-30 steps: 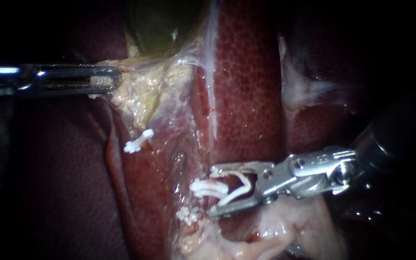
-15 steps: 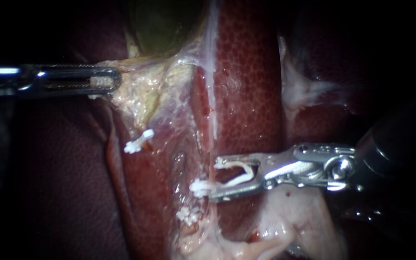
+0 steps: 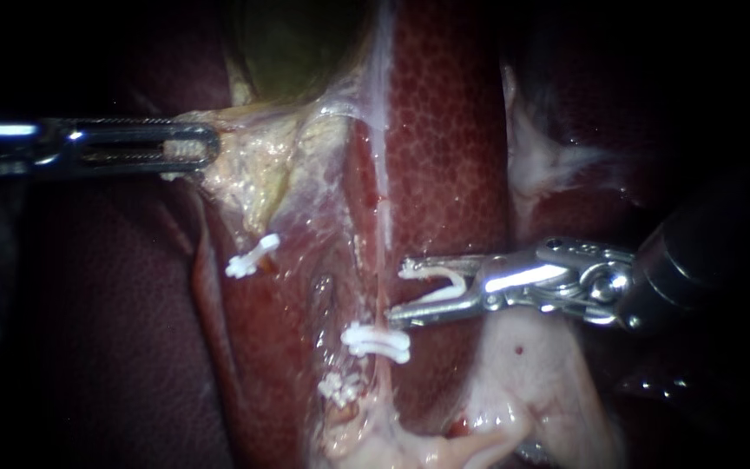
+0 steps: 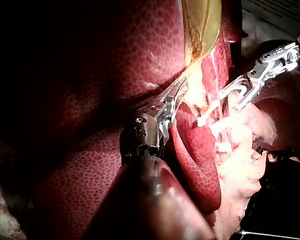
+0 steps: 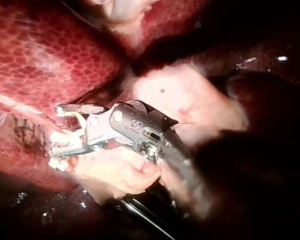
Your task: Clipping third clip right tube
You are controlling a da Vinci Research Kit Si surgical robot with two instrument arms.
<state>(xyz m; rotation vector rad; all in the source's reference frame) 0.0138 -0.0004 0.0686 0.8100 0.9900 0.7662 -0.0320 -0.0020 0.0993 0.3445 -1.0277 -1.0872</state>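
The right tube [image 3: 381, 260] runs down the middle as a thin pale strand and carries two white clips, one [image 3: 377, 340] above the other [image 3: 340, 388]. Just above the upper one, my right instrument [image 3: 399, 291] stands right of the tube, its jaws apart and holding an open white clip [image 3: 437, 287] between them; the same jaws [image 5: 57, 130] and clip [image 5: 78, 122] show in the right wrist view. A third white clip [image 3: 252, 256] sits on the left tube. My left instrument [image 3: 193, 146] is shut on yellowish tissue below the gallbladder [image 3: 292, 43], pulling it leftward, as its own wrist view [image 4: 176, 97] also shows.
Dark red liver [image 3: 449, 156] lies behind the tube and at the left [image 3: 115, 330]. Pale fatty tissue [image 3: 523, 373] spreads under the right instrument's shaft. A whitish membrane [image 3: 549, 161] lies at the upper right.
My right instrument has risen along the right tube, from the level of the upper placed clip to just above it, and its jaws stand closer together. The left instrument has not moved.
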